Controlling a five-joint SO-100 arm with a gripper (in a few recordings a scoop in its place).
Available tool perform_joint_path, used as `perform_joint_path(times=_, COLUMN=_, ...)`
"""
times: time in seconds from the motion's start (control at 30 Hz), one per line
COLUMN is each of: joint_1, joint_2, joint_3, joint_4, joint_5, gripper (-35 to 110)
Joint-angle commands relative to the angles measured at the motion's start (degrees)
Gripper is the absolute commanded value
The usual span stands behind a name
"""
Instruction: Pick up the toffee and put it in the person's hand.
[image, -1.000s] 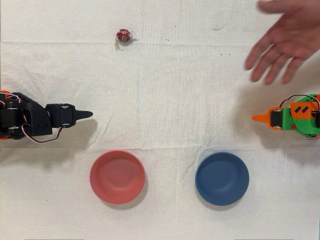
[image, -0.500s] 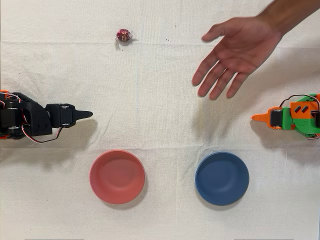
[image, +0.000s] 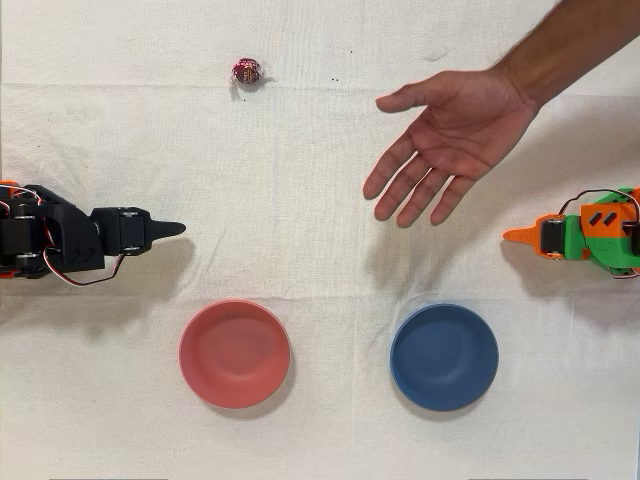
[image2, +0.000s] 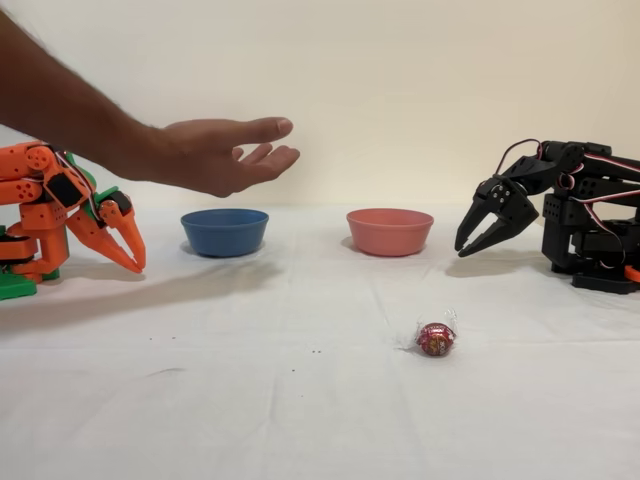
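With its jaws shut and holding nothing, the black gripper (image2: 478, 240) is hanging above the white cloth (image: 320, 250), well apart from the toffee (image: 246, 72) lying there, while the person's hand (image: 445, 140) is hovering, seemingly palm-up, above the cloth.

The gripper (image2: 478, 237) hangs shut above the counter (image2: 250, 400); the toffee (image2: 436, 339) lies below-left of it, the hand (image2: 222, 153) hovers far left.
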Motion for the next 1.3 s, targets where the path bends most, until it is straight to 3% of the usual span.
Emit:
perform_joint_path(times=0.0, joint_1=0.00, joint_2=4.04, joint_3=2.81, joint_4=0.62, joint_5=0.70, gripper=0)
perform_joint_path(times=0.7, joint_1=-0.26, joint_2=-1.85, joint_3=-0.18, joint_4=-2.72, joint_5=2.81, gripper=0)
perform_joint_path(times=1.27, joint_1=-2.11, joint_2=-23.99, joint_3=-27.69, joint_4=-3.69, joint_5=6.86, gripper=0)
